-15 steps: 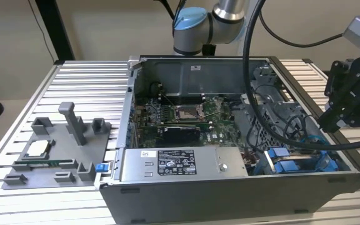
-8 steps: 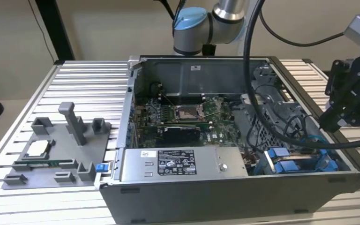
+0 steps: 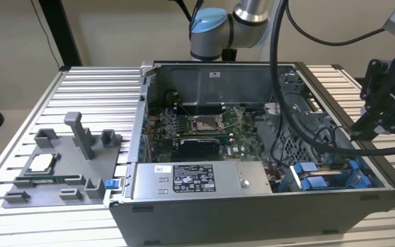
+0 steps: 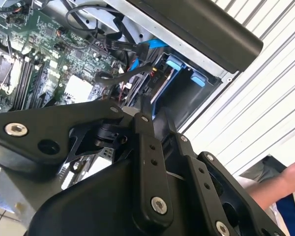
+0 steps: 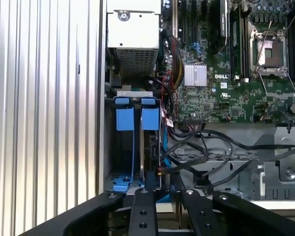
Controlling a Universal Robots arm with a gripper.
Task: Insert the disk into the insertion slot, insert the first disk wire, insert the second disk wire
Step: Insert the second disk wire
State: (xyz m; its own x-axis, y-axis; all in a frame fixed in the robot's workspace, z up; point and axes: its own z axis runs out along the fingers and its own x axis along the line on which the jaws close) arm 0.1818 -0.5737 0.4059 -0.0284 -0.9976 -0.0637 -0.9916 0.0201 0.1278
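Observation:
The insertion slot (image 3: pixel 324 177) is the grey drive bay with blue fittings at the near corner of the open PC case, on the exterior view's right. In the first wrist view the insertion slot (image 5: pixel 132 147) holds bright blue carrier frames standing on edge. A thin dark-edged disk (image 5: pixel 151 147) sits in one of them, its label hidden. A blue wire (image 5: pixel 163 147) and loose black wires (image 5: pixel 201 157) run beside it. My gripper (image 3: pixel 362 133) hangs just outside the case wall, above and beside the bay. It is also seen close up as gripper (image 5: pixel 164 194) and gripper (image 4: pixel 155 110).
A grey metal box with a white sticker (image 3: pixel 194 180) fills the case's near side. The motherboard (image 3: pixel 204 128) lies behind it. A grey fixture tray with posts (image 3: pixel 60 164) sits on the ribbed table at the exterior view's left. A person's hand (image 4: pixel 285 187) is beside the table.

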